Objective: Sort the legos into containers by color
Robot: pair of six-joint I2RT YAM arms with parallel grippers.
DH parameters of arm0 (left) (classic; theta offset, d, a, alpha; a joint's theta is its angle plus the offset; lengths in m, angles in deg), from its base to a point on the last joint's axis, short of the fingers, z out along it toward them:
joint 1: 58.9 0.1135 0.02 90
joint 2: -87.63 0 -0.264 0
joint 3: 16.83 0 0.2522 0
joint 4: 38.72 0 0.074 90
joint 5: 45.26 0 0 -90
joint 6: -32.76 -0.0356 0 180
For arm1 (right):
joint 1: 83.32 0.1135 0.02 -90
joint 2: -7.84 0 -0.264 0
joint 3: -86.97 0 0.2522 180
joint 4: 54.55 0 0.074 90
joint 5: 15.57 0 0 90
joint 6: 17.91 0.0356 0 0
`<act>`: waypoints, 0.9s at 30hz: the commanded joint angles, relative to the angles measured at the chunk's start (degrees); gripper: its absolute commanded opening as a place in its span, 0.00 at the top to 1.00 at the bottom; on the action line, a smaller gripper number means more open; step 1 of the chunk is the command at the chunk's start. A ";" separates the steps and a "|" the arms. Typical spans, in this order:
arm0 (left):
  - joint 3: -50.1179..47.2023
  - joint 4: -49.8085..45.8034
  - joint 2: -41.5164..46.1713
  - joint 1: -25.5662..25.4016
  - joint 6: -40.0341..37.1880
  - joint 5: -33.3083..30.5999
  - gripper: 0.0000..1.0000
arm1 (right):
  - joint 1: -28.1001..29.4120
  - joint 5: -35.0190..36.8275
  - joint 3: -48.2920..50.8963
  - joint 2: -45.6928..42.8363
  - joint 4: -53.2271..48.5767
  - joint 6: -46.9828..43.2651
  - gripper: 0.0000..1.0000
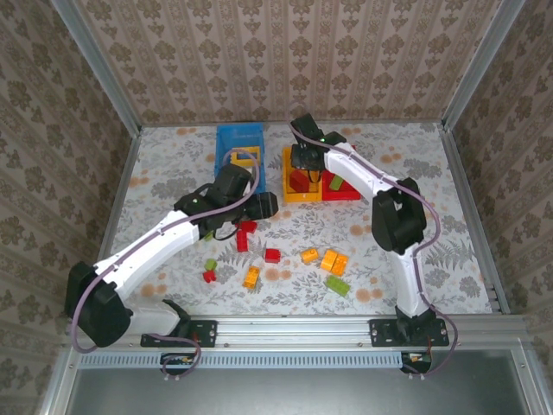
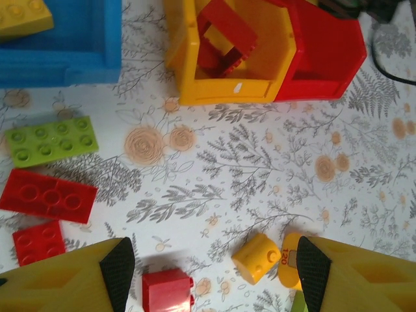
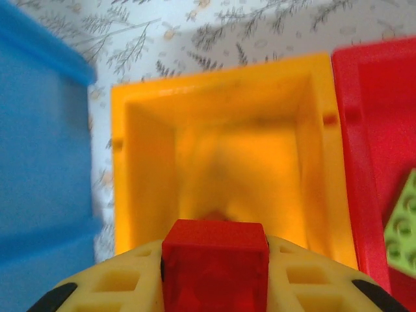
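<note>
Inspecting from the near edge outward, taking the yellow-orange bin (image 3: 140,169) as the reference. Well in front of it, loose legos are lying scattered on the table (image 1: 415,173). By my count in the top view there are four red bricks (image 1: 272,255), four yellow-orange bricks (image 1: 328,259) and three green bricks (image 1: 338,285), some partly hidden by the left arm. The left gripper (image 2: 211,270) is hovering over this scatter, in front of the bin, with its jaws spread and nothing between them. Directly above the bin, the right gripper (image 1: 306,162) is pinching one red cube (image 3: 214,260). Inside the bin, what look like two red pieces (image 2: 224,36) are resting. Touching its right side, the red bin (image 2: 325,58) is holding one green plate (image 3: 403,227). To its left, set apart, the blue bin (image 2: 65,65) is holding one yellow brick (image 2: 23,16). That makes three bins in all. Judgement: sorting is running at under a third, and roughly eleven bricks are awaiting collection.
</note>
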 commanded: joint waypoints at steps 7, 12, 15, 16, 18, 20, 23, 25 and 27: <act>1.85 -0.22 -1.46 -0.36 -0.65 -1.33 0.30 | -0.68 -2.46 -11.08 8.83 -10.25 -2.96 0.61; 1.66 -1.34 -0.84 -0.10 -0.63 -2.17 0.30 | -0.68 -1.38 -11.66 7.12 -10.96 -3.45 0.42; 1.73 -3.26 0.07 0.72 -0.30 -3.39 0.30 | -0.63 -0.67 -11.09 4.18 -10.57 -4.25 0.36; 1.61 -4.02 0.57 1.23 -0.14 -3.73 0.30 | -0.59 -0.58 -10.67 3.00 -10.27 -4.58 0.35; 1.27 -5.62 1.61 2.37 0.35 -4.23 0.29 | -0.44 -0.51 -9.55 0.44 -9.61 -5.35 0.33; 0.57 -6.82 2.78 4.07 0.88 -4.18 0.29 | -0.11 -0.17 -7.78 -2.47 -8.80 -6.05 0.32; -0.86 -9.33 4.29 6.67 1.57 -3.95 0.29 | 0.71 -0.02 -0.99 -9.04 -5.19 -7.21 0.33; -1.98 -12.05 4.53 9.26 2.36 -2.82 0.29 | 1.37 -2.28 7.18 -15.03 0.22 -8.67 0.33; -4.04 -12.66 5.03 10.90 2.32 -1.28 0.29 | 2.23 -7.16 16.57 -21.14 7.25 -10.98 0.33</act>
